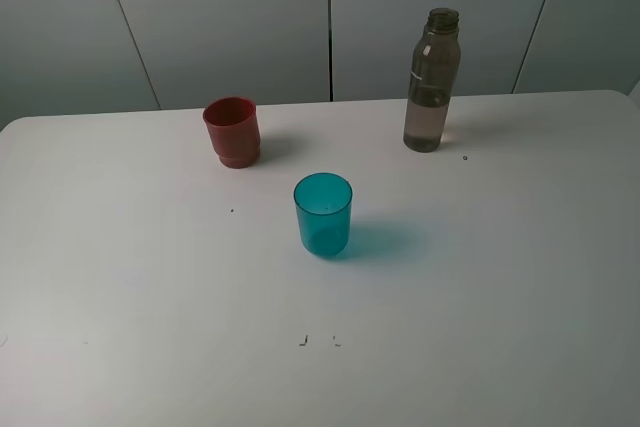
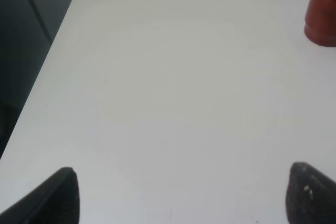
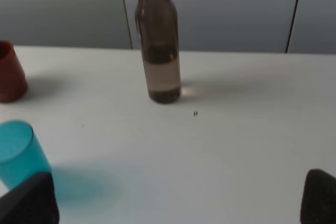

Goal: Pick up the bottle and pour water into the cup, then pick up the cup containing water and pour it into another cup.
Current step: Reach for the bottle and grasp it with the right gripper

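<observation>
Nothing has been lifted yet, so the first step, taking hold of the bottle (image 1: 432, 82), is judged to be the one in hand. The bottle is seen upright near the far right of the table (image 1: 500, 297), partly filled with water; whether its mouth is capped cannot be told. The blue cup (image 1: 323, 214) stands in the middle of the table, nearer the front, and the red cup (image 1: 232, 132) stands at the far left, well apart from both. The right gripper (image 3: 176, 200) is spread wide and holds nothing, with the bottle ahead of it across bare tabletop. The left gripper (image 2: 184, 195) is likewise spread wide and empty, over the table's left part. Next, a straight reach to the bottle's body and a level closing of the jaws would be called for. Ample room is left around the bottle, though the table's back edge lies close behind it, so a push away from the robot should be avoided.
</observation>
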